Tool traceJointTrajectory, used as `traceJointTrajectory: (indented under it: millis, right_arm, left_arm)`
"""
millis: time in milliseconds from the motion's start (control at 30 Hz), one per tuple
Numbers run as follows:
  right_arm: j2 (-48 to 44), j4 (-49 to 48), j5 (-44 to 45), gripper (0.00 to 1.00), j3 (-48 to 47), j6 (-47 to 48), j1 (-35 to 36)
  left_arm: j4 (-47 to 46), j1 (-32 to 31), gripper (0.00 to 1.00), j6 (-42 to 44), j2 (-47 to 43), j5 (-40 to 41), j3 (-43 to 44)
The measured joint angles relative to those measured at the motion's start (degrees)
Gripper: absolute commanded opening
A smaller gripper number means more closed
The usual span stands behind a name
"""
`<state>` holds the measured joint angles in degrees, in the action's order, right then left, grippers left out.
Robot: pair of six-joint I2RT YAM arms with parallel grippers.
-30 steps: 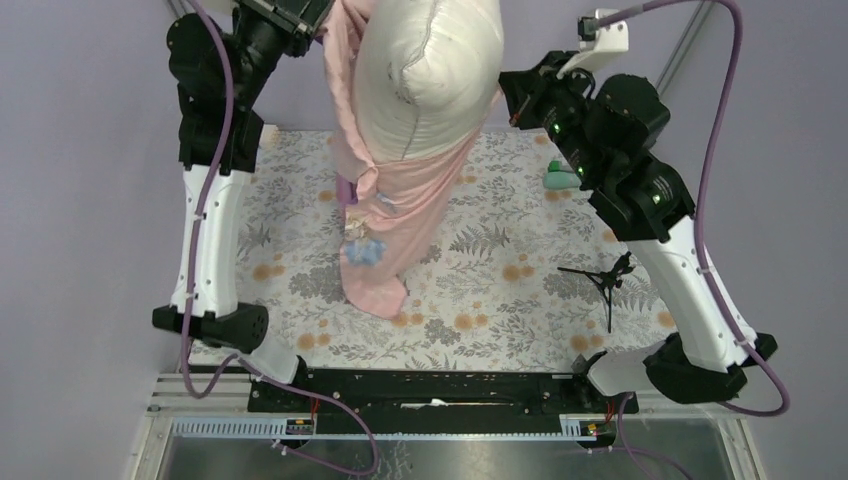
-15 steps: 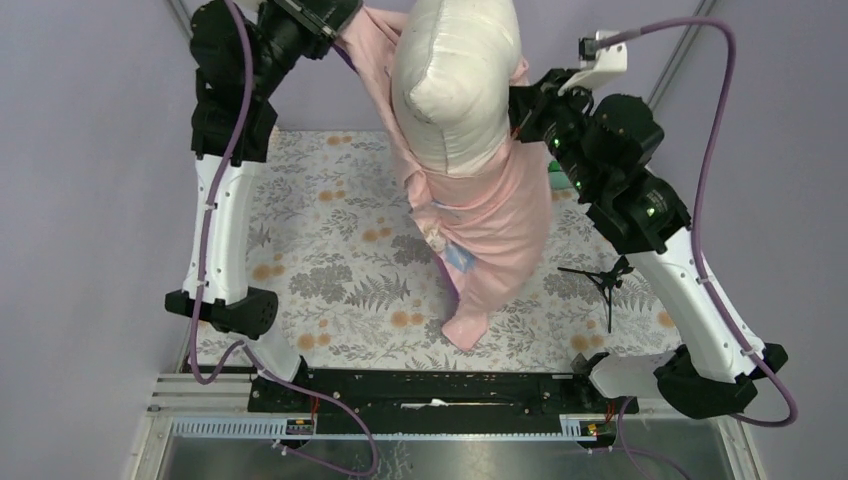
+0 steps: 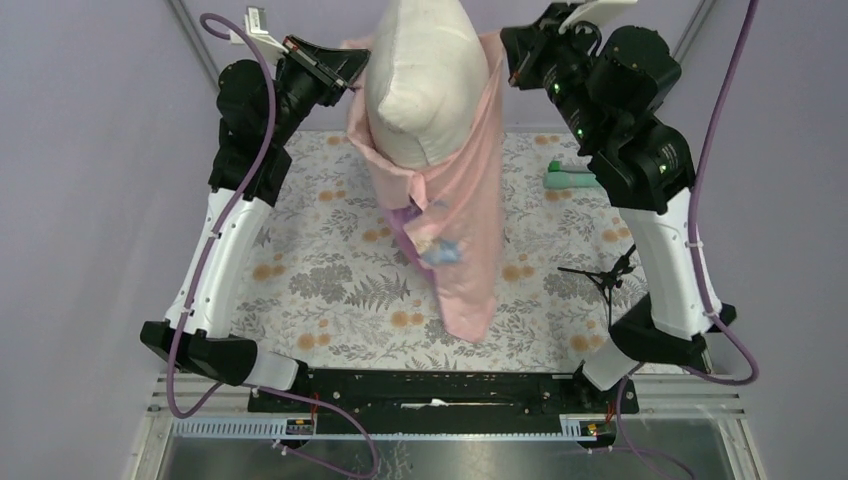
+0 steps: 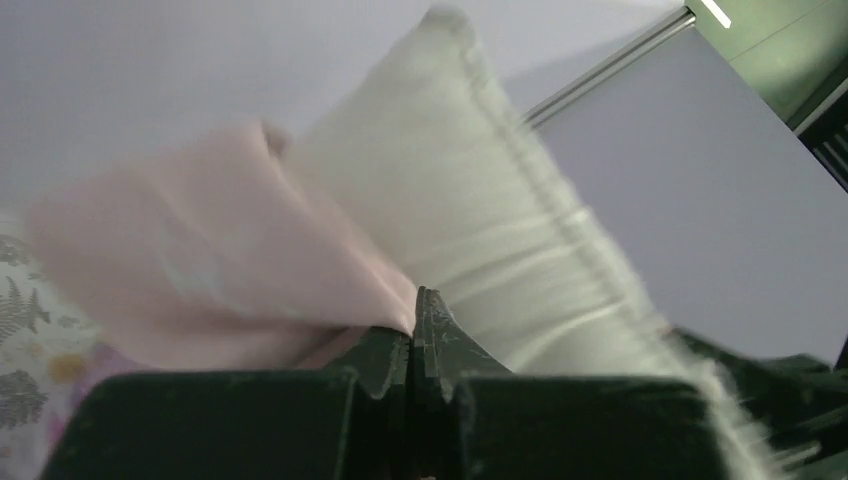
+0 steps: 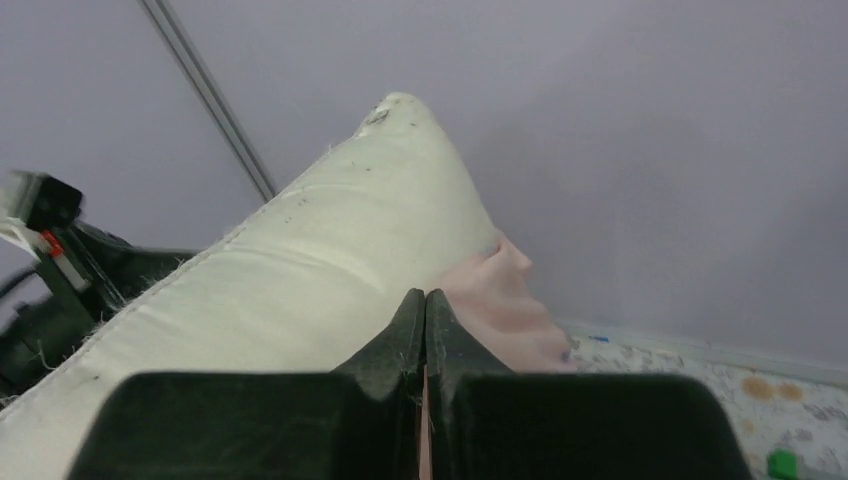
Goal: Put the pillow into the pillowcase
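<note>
Left gripper (image 4: 415, 312) and right gripper (image 5: 425, 312) clench the pillowcase (image 3: 470, 230) rim above the tabletop's (image 3: 330, 290) far edge, pillow (image 3: 425, 90) only partly in, its top yet to sink inside.

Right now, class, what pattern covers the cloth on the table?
The tablecloth shows grey ferns and orange flowers on white, clearest in the top view.

Pale pink thin fabric pillowcase (image 3: 470, 240): hangs vertical, lifted high. Open rim bunched at top, blue-white print and purple lining showing mid-length, closed end dangling over the floral surface (image 3: 330, 260).

Plump off-white rectangular pillow (image 3: 425, 85): upright, one seamed corner topmost. Lower part sunk in the pillowcase mouth, upper part bare.
</note>
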<state>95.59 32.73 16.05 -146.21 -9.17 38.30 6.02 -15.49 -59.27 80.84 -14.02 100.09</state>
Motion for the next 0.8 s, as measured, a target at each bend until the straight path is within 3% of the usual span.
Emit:
traceJointTrajectory:
  millis: [67, 200, 267, 333, 467, 567, 600, 700, 800]
  right_arm:
    - [-5.14, -2.97, 0.33, 0.00, 10.38, -0.13, -0.09]
    - [-16.87, -11.96, 0.94, 0.00, 35.71, -1.73, -0.13]
    - [-19.50, -15.61, 1.44, 0.00, 42.18, -2.64, -0.24]
    - [-20.24, -17.79, 1.49, 0.00, 44.65, -3.13, -0.28]
    - [-16.96, -15.72, 1.46, 0.00, 38.97, -2.86, -0.35]
    - [-8.52, -10.54, 0.42, 0.00, 21.20, -2.01, -0.17]
    - [-3.89, -6.80, -0.04, 0.00, 11.32, -1.33, -0.07]
    - [4.22, -0.90, -0.50, 0.00, -4.59, -0.33, -0.20]
    - [3.76, -1.38, -1.16, 0.00, -1.51, -0.83, -0.33]
  left_arm:
    - [4.72, 0.07, 0.00, 1.97, 1.14, 0.46, 4.04]
    - [17.46, 1.16, 0.00, 3.96, 9.46, -1.07, 22.36]
    - [18.47, 3.02, 0.00, 3.23, 12.66, -2.86, 28.72]
    - [18.78, 6.16, 0.00, 2.32, 12.87, -3.54, 29.44]
    - [12.70, 8.68, 0.00, 1.36, 7.93, -2.86, 17.49]
    - [9.18, 7.72, 0.00, 1.29, 3.61, -2.62, 5.81]
    - [7.65, 7.32, 0.00, 1.20, 2.58, -2.67, 2.23]
    - [7.13, 6.49, 0.00, 1.90, 1.38, -2.40, -2.14]
    - [10.97, 6.93, 0.00, 4.26, 1.03, -0.74, -2.23]
